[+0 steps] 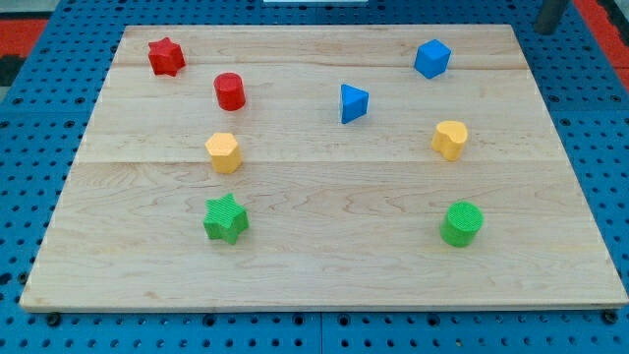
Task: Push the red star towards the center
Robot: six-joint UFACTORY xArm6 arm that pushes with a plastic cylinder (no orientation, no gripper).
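The red star [166, 56] lies near the top left corner of the wooden board [324, 265]. A red cylinder [229, 90] sits just to its lower right. My rod enters at the view's top right corner, and my tip [546, 29] is off the board's top right corner. It is far from the red star and nearest the blue cube [431, 58].
A blue wedge-like block [353, 103] lies at upper centre. A yellow hexagon [223, 152] and a green star [226, 218] are at the left. A yellow heart [450, 139] and a green cylinder [461, 223] are at the right. Blue pegboard surrounds the board.
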